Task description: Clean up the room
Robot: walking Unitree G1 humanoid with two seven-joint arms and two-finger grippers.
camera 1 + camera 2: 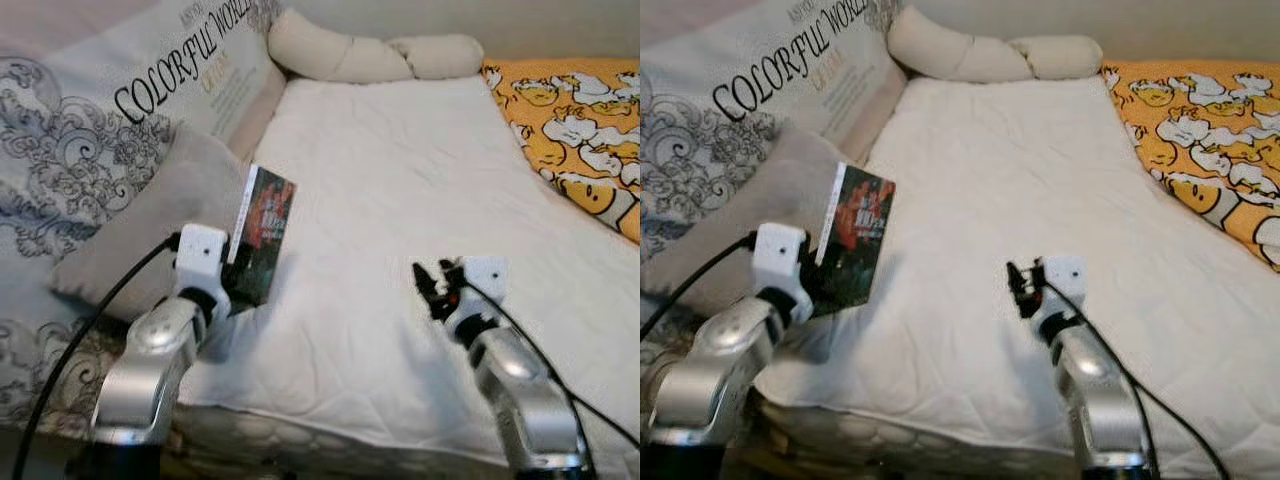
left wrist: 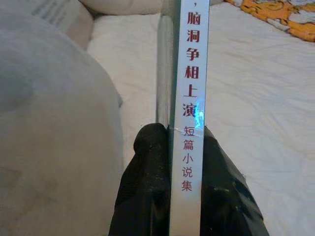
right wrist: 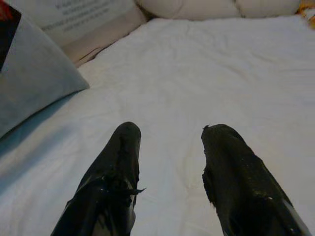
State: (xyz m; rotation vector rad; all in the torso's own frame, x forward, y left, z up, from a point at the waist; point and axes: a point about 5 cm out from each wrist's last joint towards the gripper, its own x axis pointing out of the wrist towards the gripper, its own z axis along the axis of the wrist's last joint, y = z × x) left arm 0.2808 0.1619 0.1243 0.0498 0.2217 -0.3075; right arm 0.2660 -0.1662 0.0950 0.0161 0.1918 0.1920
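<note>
While left gripper clamps upright book above bed, right gripper open, empty.

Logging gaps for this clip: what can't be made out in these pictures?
- Book cover: too small and dark in the eye views; the left wrist view shows its spine edge-on.
- Left hand: cut off by the bottom edge there.
- Grey pillow: lower corner hidden behind the left arm.
</note>
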